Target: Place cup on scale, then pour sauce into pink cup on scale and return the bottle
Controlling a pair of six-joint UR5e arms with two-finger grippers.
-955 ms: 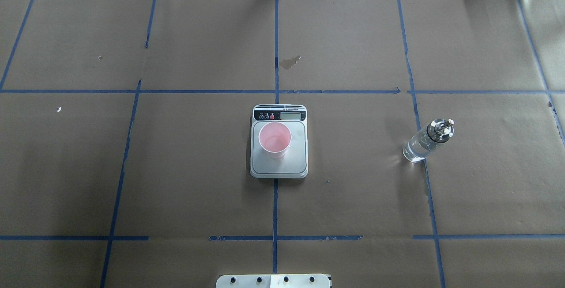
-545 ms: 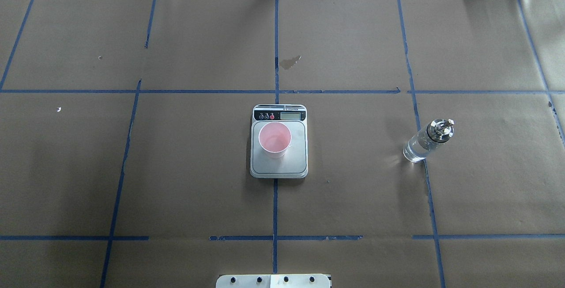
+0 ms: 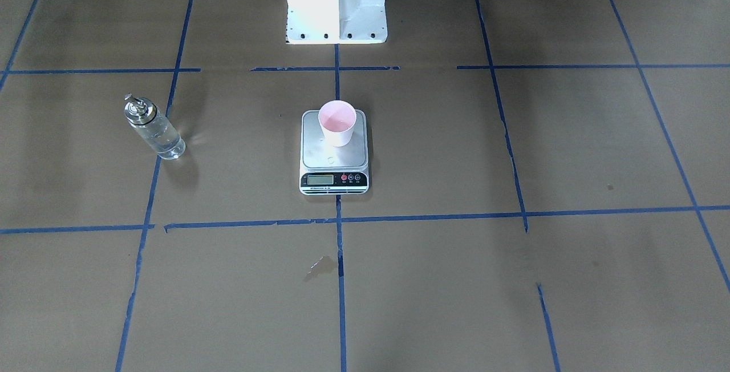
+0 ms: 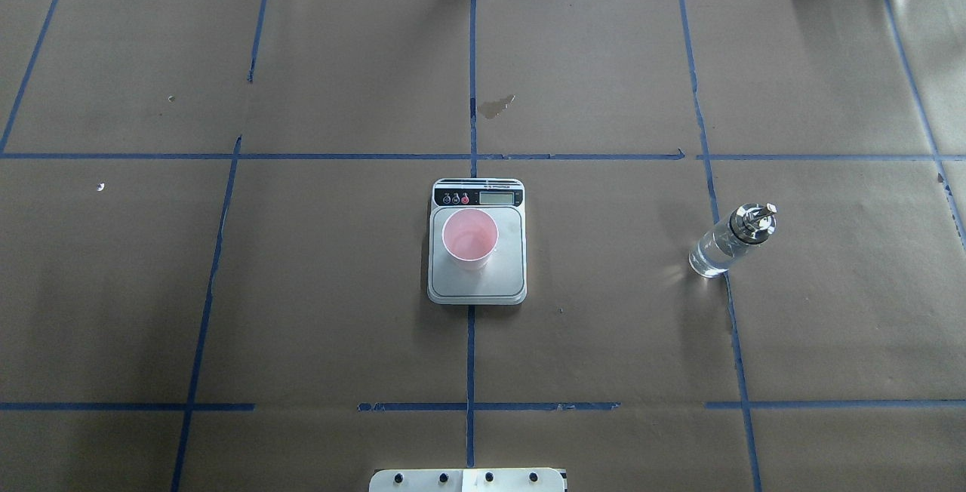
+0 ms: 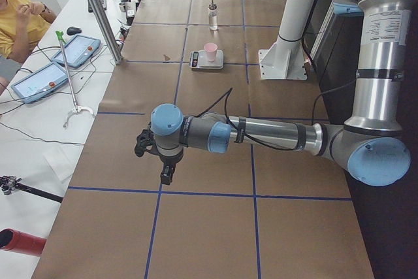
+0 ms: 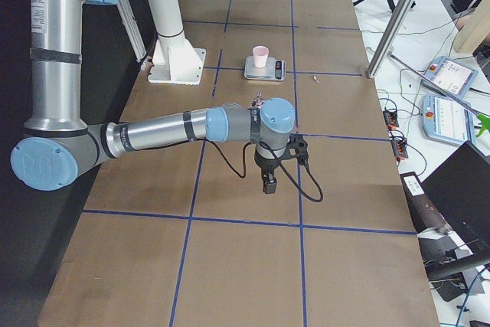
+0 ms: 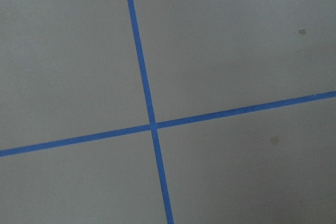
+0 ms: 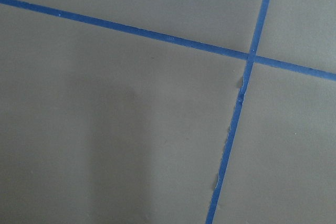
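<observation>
The pink cup (image 4: 469, 235) stands upright on the left part of the scale's platform (image 4: 506, 273), at the table's middle; it also shows in the front view (image 3: 337, 122). The clear glass bottle (image 4: 724, 244) with its silver spout top stands alone on the table, to the right of the scale and well clear of it, with clear sauce (image 3: 165, 142) inside. Both arms are far from these things. The left gripper (image 5: 167, 174) and the right gripper (image 6: 269, 185) hang over bare paper at opposite ends of the table, and I cannot tell whether they are open or shut.
Brown paper with blue tape lines (image 4: 472, 156) covers the table. The robot's white base (image 3: 336, 4) stands in front of the scale. A small stain (image 4: 494, 106) lies beyond the scale. Both wrist views show only paper and tape. An operator (image 5: 19, 17) sits beside the table.
</observation>
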